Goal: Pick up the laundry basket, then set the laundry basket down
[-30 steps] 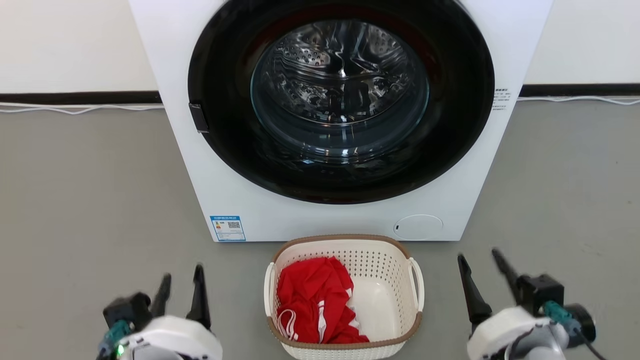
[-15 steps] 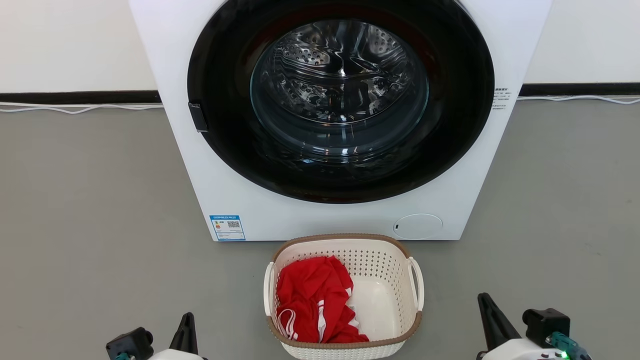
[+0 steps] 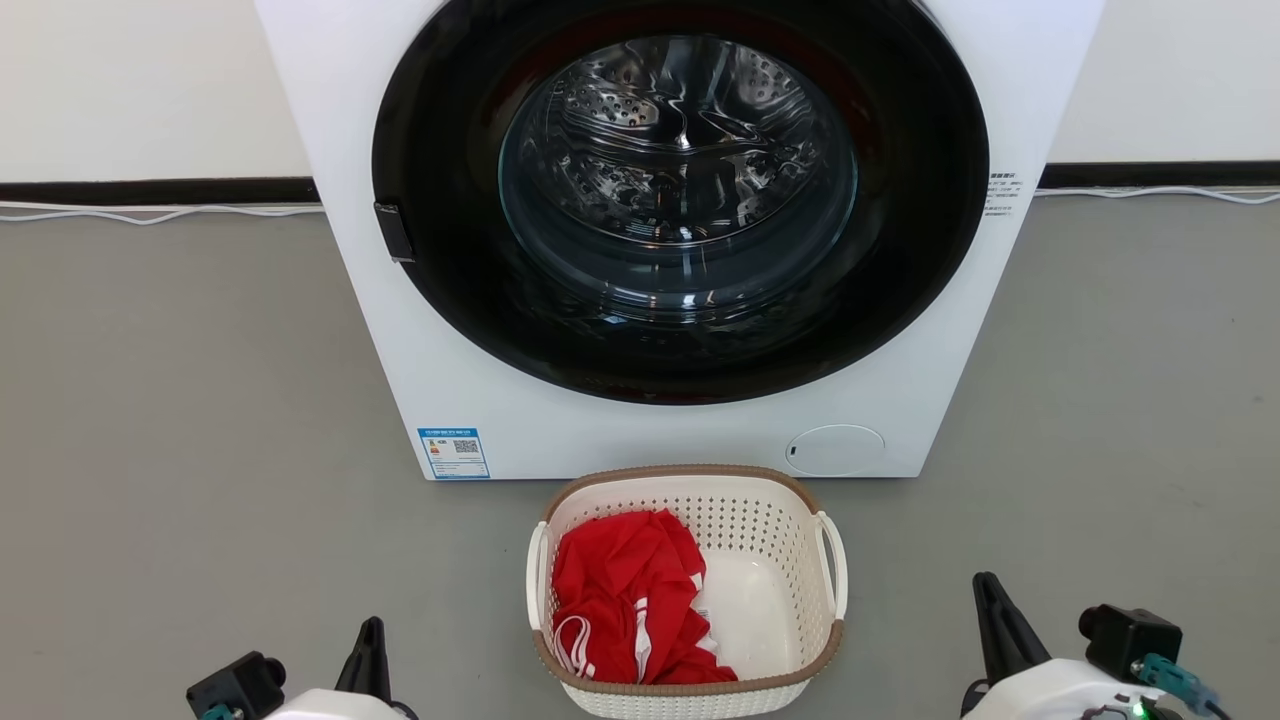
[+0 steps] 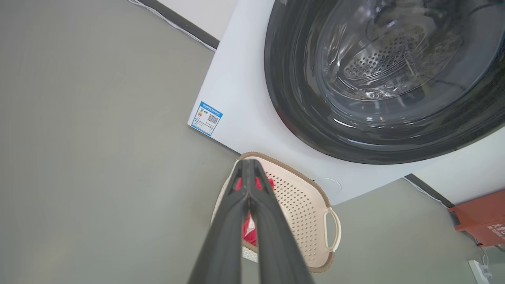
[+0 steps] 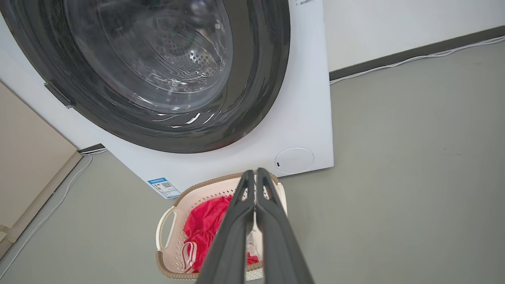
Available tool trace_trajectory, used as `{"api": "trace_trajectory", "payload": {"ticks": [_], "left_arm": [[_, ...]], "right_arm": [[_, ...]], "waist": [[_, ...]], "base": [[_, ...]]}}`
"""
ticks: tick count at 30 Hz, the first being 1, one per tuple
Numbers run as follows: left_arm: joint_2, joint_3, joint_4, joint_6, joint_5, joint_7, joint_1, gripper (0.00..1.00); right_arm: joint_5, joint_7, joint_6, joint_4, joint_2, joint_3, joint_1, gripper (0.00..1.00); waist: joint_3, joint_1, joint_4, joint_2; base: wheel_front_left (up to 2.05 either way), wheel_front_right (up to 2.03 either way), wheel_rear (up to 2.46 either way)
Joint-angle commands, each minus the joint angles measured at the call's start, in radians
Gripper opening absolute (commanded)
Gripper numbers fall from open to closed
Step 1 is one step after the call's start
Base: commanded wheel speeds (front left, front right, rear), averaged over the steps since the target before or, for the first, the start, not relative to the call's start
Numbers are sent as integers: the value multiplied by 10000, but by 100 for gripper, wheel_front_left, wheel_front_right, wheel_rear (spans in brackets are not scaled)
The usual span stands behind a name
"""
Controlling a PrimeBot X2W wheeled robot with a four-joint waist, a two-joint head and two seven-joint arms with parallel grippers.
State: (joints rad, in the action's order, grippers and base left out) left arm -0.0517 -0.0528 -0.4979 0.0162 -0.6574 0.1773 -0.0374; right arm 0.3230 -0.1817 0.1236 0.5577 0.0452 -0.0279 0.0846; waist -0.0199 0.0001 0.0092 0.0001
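Closed since a second ago, left gripper (image 3: 371,635) at eight o'clock of the laundry basket (image 3: 765,525) and right gripper (image 3: 988,595) at four o'clock press their fingers together, empty, clear of it.

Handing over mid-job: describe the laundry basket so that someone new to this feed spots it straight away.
Find the big white washing machine standing on the grey floor. Right in front of its base sits the laundry basket. Next to the machine it is small and low: a cream perforated tub with a brown rim, white loop handles and red clothing inside.
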Motion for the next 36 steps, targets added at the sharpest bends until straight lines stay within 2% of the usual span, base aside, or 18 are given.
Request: {"api": "trace_trajectory", "payload": {"ticks": [1, 36], "left_arm": [[-41, 155, 338, -104, -314, -79, -408, 0], [-22, 679, 1093, -576, -3488, -1056, -511, 0]], "right_arm": [[409, 118, 15, -380, 29, -12, 316, 0], [4708, 1093, 34, -1330, 36, -302, 287, 0]], "waist": [[4, -1, -2, -1], [82, -1, -33, -1]], "base": [[0, 0, 0], [0, 0, 0]]}}
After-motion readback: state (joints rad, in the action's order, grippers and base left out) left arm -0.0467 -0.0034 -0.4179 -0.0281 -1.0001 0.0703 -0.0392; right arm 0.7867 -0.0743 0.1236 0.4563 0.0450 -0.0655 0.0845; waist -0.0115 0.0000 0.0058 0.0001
